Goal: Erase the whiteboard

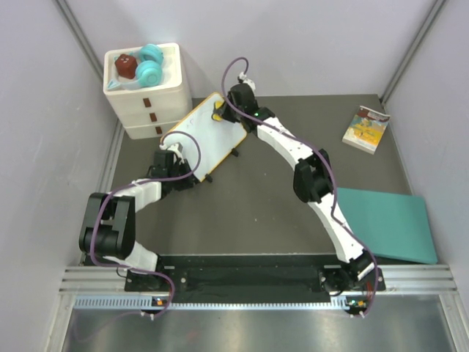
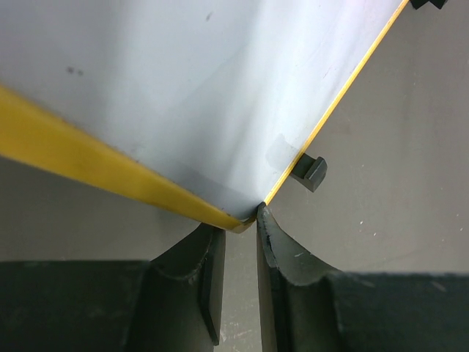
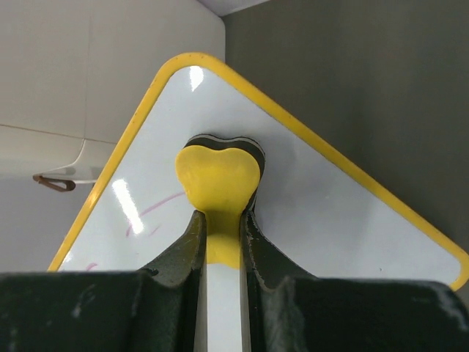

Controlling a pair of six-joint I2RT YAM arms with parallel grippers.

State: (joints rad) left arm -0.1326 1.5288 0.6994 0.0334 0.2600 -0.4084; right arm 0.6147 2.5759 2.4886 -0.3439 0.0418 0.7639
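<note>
The whiteboard (image 1: 205, 139), white with a yellow frame, lies slantwise in front of the drawer box. My left gripper (image 1: 168, 158) is shut on its near left corner; in the left wrist view that corner (image 2: 242, 220) sits pinched between the fingertips (image 2: 238, 224). My right gripper (image 1: 229, 104) is shut on a yellow heart-shaped eraser (image 3: 218, 176), which rests flat on the whiteboard (image 3: 330, 213) near its far corner. A faint pink stroke (image 3: 157, 209) shows left of the eraser. Small dark specks (image 2: 73, 71) show on the whiteboard (image 2: 220, 88) in the left wrist view.
A white three-drawer box (image 1: 150, 95) with toys on top stands just behind the board at the far left. A teal mat (image 1: 385, 224) lies at the right and a small book (image 1: 366, 128) at the far right. A black board foot (image 2: 309, 173) rests on the dark table.
</note>
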